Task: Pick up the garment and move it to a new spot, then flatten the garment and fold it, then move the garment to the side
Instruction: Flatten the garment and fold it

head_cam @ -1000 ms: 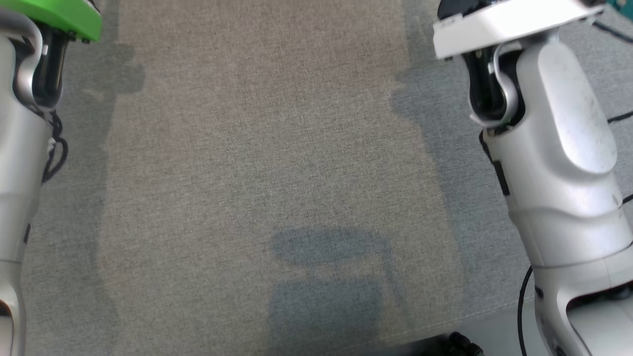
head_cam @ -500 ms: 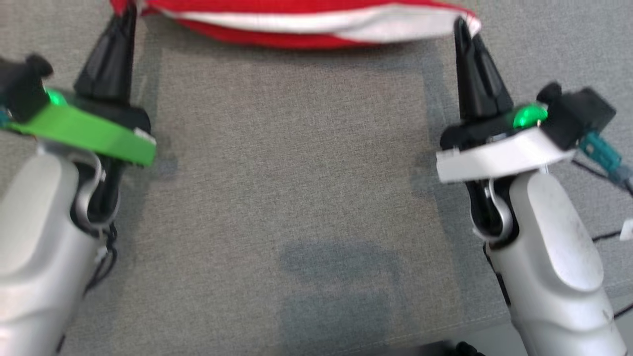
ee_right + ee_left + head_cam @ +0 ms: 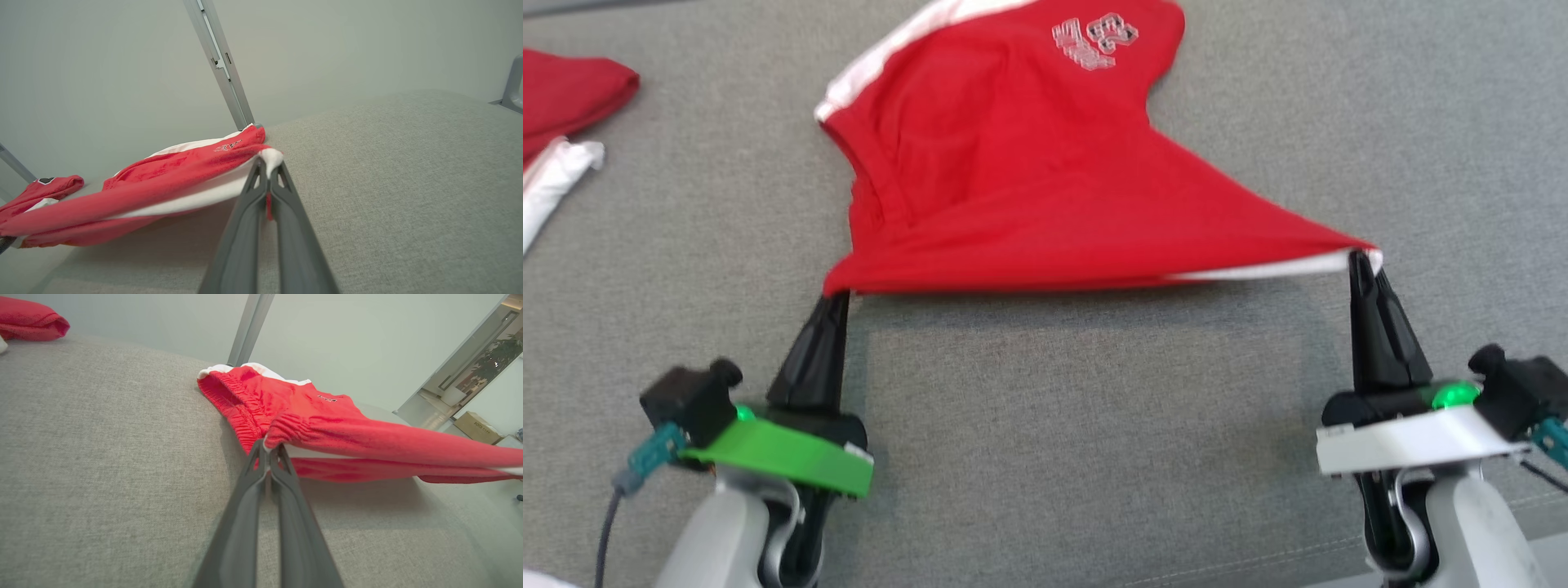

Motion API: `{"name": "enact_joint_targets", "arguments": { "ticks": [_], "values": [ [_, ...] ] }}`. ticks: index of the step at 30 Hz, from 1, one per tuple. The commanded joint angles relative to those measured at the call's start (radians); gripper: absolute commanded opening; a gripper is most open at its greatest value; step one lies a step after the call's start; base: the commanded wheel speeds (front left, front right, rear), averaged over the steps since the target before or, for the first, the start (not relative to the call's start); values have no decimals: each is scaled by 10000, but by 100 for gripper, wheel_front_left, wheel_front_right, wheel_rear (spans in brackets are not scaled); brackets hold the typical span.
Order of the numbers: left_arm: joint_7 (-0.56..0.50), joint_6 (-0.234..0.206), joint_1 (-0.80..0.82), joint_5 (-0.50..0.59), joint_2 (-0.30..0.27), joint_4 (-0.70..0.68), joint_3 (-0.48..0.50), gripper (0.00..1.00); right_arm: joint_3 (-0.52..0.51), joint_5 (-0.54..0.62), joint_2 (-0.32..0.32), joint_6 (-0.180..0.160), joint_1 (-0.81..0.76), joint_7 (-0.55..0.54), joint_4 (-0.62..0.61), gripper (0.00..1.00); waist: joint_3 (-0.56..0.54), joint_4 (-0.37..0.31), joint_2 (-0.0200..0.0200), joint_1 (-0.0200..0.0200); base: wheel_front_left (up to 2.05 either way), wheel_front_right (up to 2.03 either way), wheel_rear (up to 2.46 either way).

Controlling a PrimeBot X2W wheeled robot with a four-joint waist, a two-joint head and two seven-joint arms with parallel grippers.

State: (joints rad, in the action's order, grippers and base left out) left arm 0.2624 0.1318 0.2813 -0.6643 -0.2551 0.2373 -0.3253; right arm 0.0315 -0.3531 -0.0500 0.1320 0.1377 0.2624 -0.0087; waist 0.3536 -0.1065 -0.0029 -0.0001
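Nearest the robot, the left claw (image 3: 836, 297) and the right claw (image 3: 1361, 260) stand well apart over the grey woven-fabric tabletop (image 3: 1094, 425), fingers pointing away from the body. Each claw is pinched closed on one near corner of the red knit sports garment with white trim (image 3: 1029, 196). Left wrist view: the dark fingers clamp a gathered, elastic-looking edge. Right wrist view: they bite a white-trimmed corner. The wide spacing looks deliberate, since it draws the near edge into a taut, almost straight line between the two grips, and that would take out slack before flattening. That edge hangs just above the tabletop with shadow beneath it. The rest of the cloth slopes back and lies on the surface, still creased (probably shorts, though the cut is not fully readable). Judged step: carrying or dragging the garment to its new spot, with folding not begun. Farther off, a pale printed mark (image 3: 1094, 37) sits near the garment's far edge. At far left lies a second red-and-white cloth item (image 3: 564, 90), well apart and untouched.
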Motion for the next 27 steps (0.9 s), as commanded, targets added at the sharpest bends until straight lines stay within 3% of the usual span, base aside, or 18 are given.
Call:
{"name": "enact_joint_targets", "arguments": {
  "ticks": [1, 4, 19, 27],
  "values": [
    [38, -36, -579, 207, 84, -120, 279, 0, -120, -109, -29, -26, -445, 31, -132, 0, -884, 100, 29, 1, 0, 0, 0],
    [40, -38, -1432, 303, 432, -509, 639, 0, -146, -287, -36, -30, -1170, 34, -355, 0, -1327, 134, 29, 1, 0, 0, 0],
    [41, -36, -4216, 804, 859, -2088, 1242, 0, 285, -426, -28, -30, -3322, 38, -1293, 0, -2312, -5, 29, 1, 0, 0, 0],
    [39, -36, -4136, 469, 823, -2087, 925, 0, 213, -377, -25, -27, -3133, 38, -1130, 0, -2258, 132, 29, 1, 0, 0, 0]
  ]
}}
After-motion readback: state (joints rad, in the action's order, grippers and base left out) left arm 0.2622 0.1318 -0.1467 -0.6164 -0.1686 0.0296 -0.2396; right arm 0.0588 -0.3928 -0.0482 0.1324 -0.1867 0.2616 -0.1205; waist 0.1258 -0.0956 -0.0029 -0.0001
